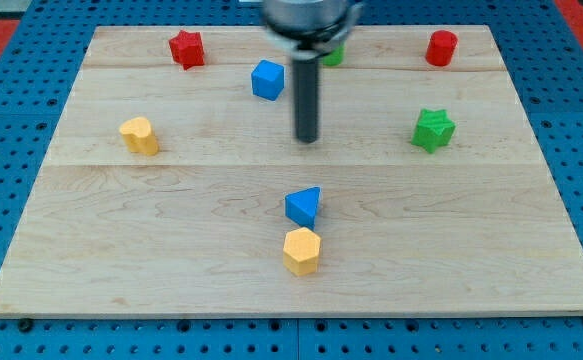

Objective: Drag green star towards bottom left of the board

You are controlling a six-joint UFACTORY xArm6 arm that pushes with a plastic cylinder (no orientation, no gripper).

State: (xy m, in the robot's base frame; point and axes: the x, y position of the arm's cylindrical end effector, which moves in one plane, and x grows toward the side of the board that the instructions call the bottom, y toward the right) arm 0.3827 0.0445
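Observation:
The green star (433,129) lies on the wooden board (171,250) at the view's right, a little above the middle. My tip (307,139) is near the board's centre, well to the left of the green star and apart from it. The tip touches no block. The blue cube (267,79) is up and to the left of the tip. The blue triangle (304,206) is below it.
A red star (186,48) is at the top left and a red cylinder (441,47) at the top right. A green block (333,53) is partly hidden behind the rod. A yellow block (140,134) is at the left. A yellow hexagon (301,250) touches the blue triangle from below.

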